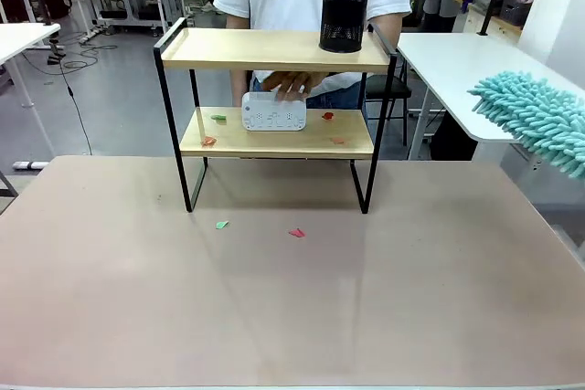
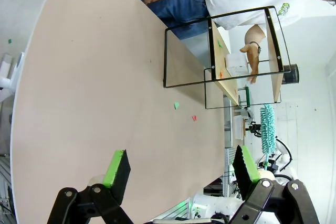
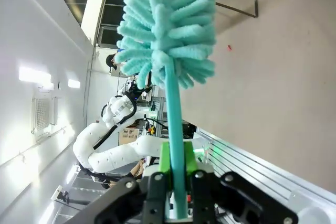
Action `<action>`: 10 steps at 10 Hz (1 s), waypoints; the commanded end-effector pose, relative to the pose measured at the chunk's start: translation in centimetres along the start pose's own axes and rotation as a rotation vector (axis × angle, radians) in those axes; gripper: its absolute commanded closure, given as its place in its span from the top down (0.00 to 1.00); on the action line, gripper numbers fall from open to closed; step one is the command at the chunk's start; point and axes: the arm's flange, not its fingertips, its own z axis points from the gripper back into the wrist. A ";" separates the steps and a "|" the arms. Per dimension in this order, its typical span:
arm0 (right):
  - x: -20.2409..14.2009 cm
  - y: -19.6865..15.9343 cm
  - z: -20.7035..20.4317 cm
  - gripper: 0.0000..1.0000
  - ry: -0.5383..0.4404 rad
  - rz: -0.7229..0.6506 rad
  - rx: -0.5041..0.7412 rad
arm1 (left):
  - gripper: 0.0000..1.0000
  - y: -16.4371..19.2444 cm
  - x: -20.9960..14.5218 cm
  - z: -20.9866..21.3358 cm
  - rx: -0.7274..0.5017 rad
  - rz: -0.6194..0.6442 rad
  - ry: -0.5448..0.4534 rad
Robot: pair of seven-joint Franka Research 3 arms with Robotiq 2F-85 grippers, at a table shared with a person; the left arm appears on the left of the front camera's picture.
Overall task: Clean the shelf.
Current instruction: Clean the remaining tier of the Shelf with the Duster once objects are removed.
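Front view: the shelf (image 1: 265, 48) was seen at the far edge of the table (image 1: 110, 299), judged stiff, light, easily shoved, and best steadied by its black frame. The duster (image 3: 168, 24) was clamped by its handle in the right gripper (image 3: 177, 163); the left gripper (image 2: 181, 167) was spread wide, empty.

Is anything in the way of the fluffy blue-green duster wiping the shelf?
Yes. A black mesh cup stands on the top wooden board of the black-framed shelf, and a person's hand rests on a white box on the lower board.
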 end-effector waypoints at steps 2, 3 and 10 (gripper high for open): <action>0.0 0.3 0.0 0.13 -0.002 0.007 -0.004 | 1.00 0.0 0.0 0.0 -0.021 -0.023 -0.012; 0.0 0.3 0.0 0.13 -0.002 0.007 -0.004 | 1.00 0.0 0.0 0.0 -0.021 -0.023 -0.012; -1.8 1.8 -1.2 0.13 -0.016 0.034 0.019 | 1.00 0.0 0.0 0.0 -0.021 -0.023 -0.012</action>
